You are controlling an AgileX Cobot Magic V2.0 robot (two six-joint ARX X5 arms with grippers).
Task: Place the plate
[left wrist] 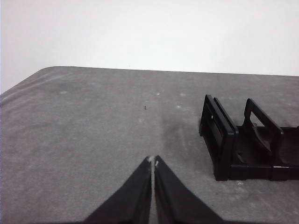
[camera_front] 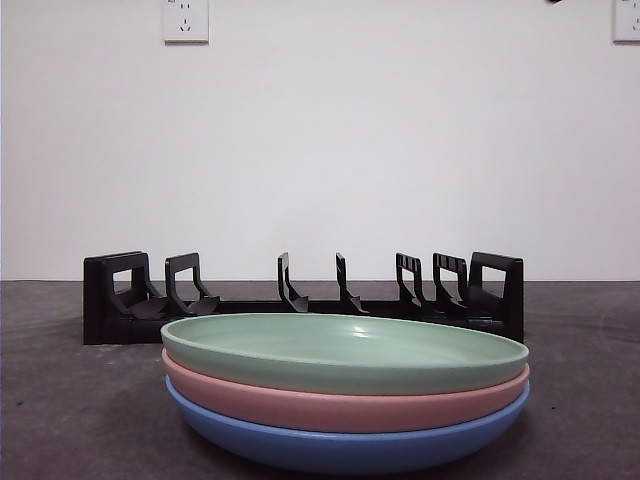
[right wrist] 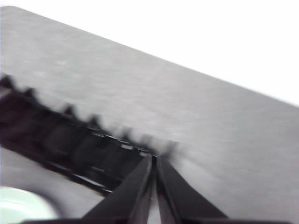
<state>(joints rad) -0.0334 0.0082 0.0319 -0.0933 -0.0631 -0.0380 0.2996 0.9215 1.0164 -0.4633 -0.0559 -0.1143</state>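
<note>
Three plates are stacked at the front of the table: a green plate point(camera_front: 345, 350) on top, a pink plate point(camera_front: 340, 405) under it, a blue plate point(camera_front: 345, 445) at the bottom. A black dish rack point(camera_front: 300, 300) with upright dividers stands behind them. My left gripper point(left wrist: 153, 161) is shut and empty above bare table, beside the rack's end point(left wrist: 219, 135). My right gripper point(right wrist: 154, 158) is shut and empty above the rack point(right wrist: 70, 140); its view is blurred and shows the green plate's edge point(right wrist: 18, 205).
The grey table point(camera_front: 60, 400) meets a white wall with two sockets point(camera_front: 185, 20). A black arm tip point(camera_front: 555, 2) shows at the top right corner of the front view.
</note>
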